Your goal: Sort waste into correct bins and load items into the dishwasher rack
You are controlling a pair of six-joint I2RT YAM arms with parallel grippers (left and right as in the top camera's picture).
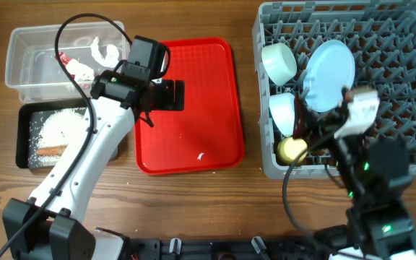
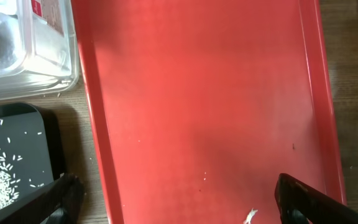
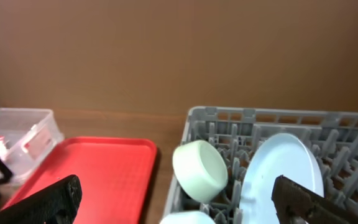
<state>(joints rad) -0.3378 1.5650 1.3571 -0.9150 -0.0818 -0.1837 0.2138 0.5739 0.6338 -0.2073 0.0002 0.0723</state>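
Observation:
The clear tub (image 1: 20,58) holds the red-and-white wrapper (image 1: 67,61) and crumpled white paper (image 1: 103,52). The black tray (image 1: 27,144) holds rice (image 1: 60,126) and the carrot-like stick (image 1: 51,150). The grey rack (image 1: 410,108) holds the blue plate (image 1: 331,72), two bowls (image 1: 279,61) (image 1: 284,112) and the yellow cup (image 1: 292,149). My left gripper (image 1: 166,95) (image 2: 176,193) is open and empty over the red tray. My right gripper (image 1: 313,123) (image 3: 176,196) is open and empty above the rack's left side, near a bowl (image 3: 201,171) and the plate (image 3: 278,168). The spoon is not visible.
The red serving tray (image 1: 201,94) lies between bins and rack, with one small white scrap (image 1: 201,155) (image 2: 249,216) near its front. The left wrist view shows the tub corner (image 2: 42,68) and black tray edge (image 2: 36,143). Wooden table lies all around.

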